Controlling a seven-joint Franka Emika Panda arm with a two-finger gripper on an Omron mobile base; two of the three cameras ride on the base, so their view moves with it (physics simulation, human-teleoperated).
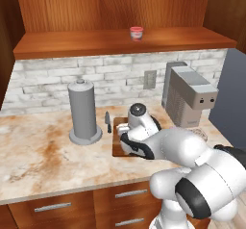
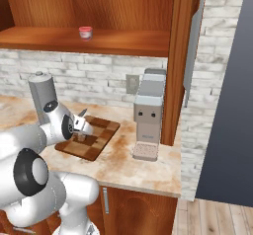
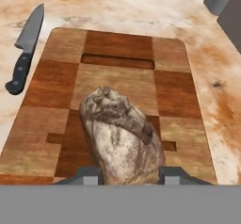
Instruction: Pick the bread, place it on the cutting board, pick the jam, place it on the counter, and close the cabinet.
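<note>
- Where the hand view looks down along the gripper (image 3: 130, 175), the bread (image 3: 121, 137) sits clamped between the two finger tips, jaws clenched on its near end.
- Bread's long axis runs away from the gripper, leaning a little to the upper left of that view; its narrower, mottled end points toward the slot handle of the cutting board (image 3: 169, 89).
- Whether the loaf touches the board or hangs just above it, I cannot tell.
- Board lies flat on the counter (image 1: 38, 151), checkered blocks dark and light.
- Knife (image 3: 26, 46) lies on the counter just beside the board's left edge in the hand view, apart from it, blade pointing away, black handle nearer.
- Jam (image 1: 137, 32) stands upright on the shelf of the open cabinet (image 1: 86, 43), well above the counter.
- Grey paper towel holder (image 1: 82, 110) stands upright left of the board; coffee machine (image 1: 190, 95) to its right against the brick wall.
</note>
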